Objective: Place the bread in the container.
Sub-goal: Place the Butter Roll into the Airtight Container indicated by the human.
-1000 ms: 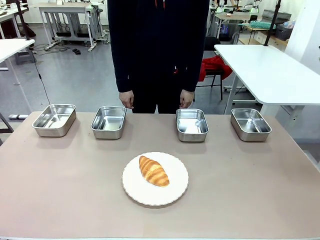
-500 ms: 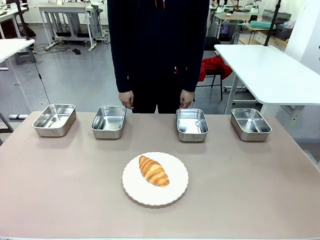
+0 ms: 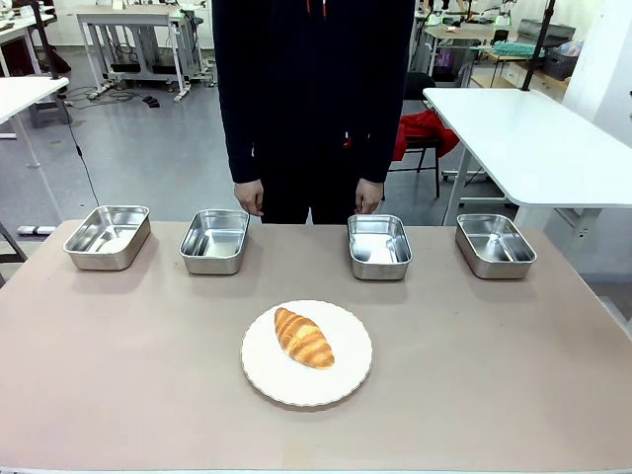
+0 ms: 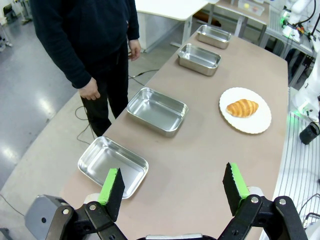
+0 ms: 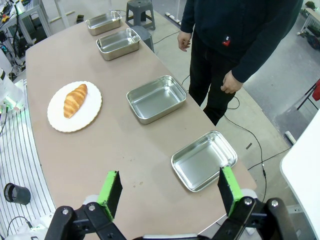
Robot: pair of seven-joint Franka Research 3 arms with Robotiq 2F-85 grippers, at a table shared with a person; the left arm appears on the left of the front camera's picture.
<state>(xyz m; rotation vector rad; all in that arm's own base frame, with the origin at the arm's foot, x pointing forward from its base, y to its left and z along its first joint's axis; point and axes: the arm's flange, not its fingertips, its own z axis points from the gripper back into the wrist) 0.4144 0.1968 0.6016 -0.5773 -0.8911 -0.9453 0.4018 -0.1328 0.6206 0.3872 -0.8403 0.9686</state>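
The bread [image 3: 304,338], a golden-brown croissant, lies on a round white plate [image 3: 348,373] at the table's middle front. Along the far edge stand several alike shallow steel pans in a row, among them two middle ones [image 3: 215,240] [image 3: 378,246]; I cannot tell which is the container. All the pans look empty. My left gripper [image 4: 173,185] hangs open high above the table's left end, off to the side of the outermost pan [image 4: 113,165], with the bread [image 4: 242,107] far off. My right gripper [image 5: 169,190] is open above the right end, near a pan [image 5: 204,160], the bread [image 5: 75,100] well away.
A person in dark clothes stands at the far edge behind the middle pans, hands [image 3: 250,197] [image 3: 368,196] hanging just beyond the table. The outer pans [image 3: 109,237] [image 3: 495,245] sit near the table's corners. Bare tabletop surrounds the plate.
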